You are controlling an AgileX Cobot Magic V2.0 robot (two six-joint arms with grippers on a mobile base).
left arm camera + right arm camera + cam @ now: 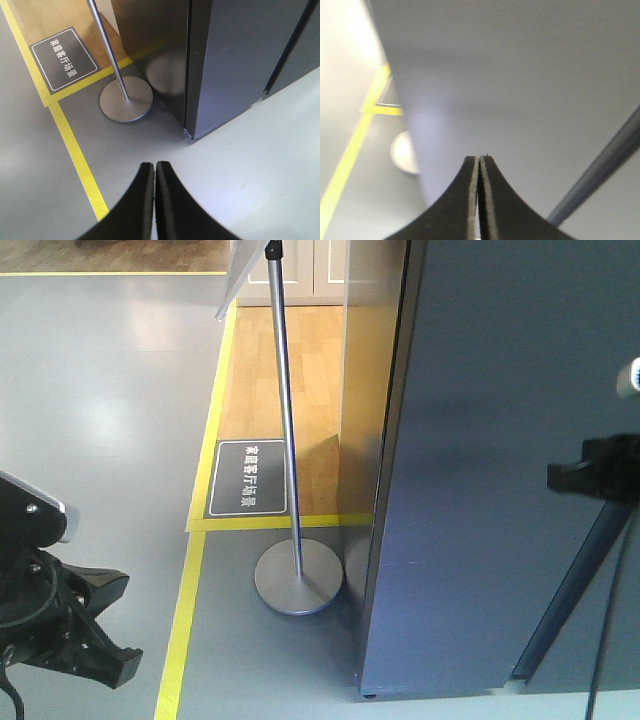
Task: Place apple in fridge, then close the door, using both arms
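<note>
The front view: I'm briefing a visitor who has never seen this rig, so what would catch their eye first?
The big dark fridge fills the right half, its door shut. Left of it a metal stand with a round base sits by yellow floor tape. The left gripper and the right gripper are both closed and empty.

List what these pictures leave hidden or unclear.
- Apple: in no view.
- Fridge interior: hidden in all views by its closed dark outer face.
- Right gripper: front view cuts it at the edge; its fingers touch in the wrist view.
</note>
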